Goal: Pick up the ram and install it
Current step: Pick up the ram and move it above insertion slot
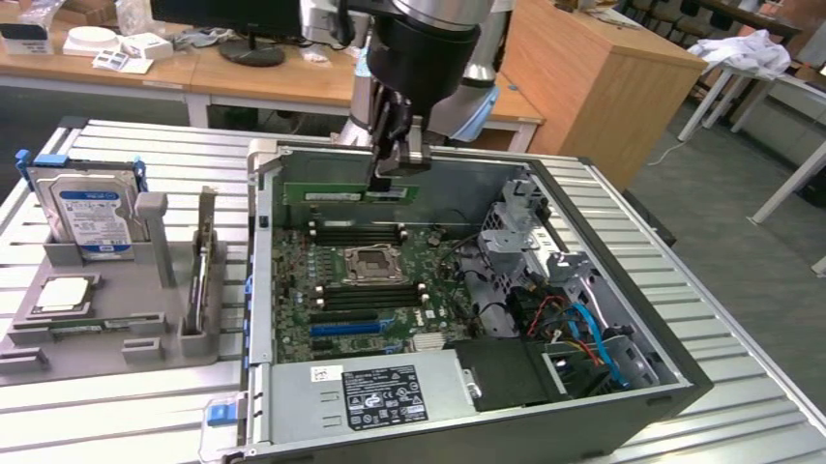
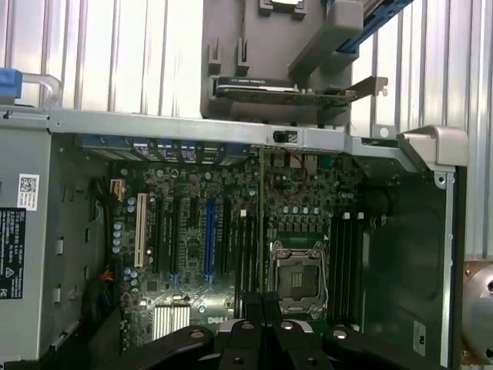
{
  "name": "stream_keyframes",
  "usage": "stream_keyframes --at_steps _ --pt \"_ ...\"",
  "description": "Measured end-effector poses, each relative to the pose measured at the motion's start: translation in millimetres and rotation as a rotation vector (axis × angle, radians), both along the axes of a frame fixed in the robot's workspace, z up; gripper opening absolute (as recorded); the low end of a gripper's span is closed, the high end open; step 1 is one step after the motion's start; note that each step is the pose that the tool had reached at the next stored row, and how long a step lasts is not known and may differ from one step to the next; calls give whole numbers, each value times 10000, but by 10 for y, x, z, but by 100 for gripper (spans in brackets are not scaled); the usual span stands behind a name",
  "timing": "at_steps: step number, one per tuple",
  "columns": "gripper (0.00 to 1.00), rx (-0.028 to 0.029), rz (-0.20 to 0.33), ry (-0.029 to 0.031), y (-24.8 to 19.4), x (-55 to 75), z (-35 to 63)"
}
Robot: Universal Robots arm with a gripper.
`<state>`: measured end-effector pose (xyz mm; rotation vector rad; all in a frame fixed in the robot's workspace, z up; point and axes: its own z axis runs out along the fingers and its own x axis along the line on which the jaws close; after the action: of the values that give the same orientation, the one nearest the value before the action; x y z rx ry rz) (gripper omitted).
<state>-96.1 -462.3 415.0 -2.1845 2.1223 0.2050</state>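
While over the open case (image 1: 645,411), gripper (image 1: 395,166) tight around the ram (image 1: 333,194).

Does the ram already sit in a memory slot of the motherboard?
No, the ram hangs in the shut gripper over the open case, above the black memory slots of the motherboard.

free: above motherboard (image 1: 339,321) | blocked: drive cage (image 1: 519,230), cables (image 1: 575,325)
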Motion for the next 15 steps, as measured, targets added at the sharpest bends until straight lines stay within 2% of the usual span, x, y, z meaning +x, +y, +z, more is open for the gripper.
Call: stream_keyframes --at_steps 15 --pt "11 0 0 0 -5 286 -1"
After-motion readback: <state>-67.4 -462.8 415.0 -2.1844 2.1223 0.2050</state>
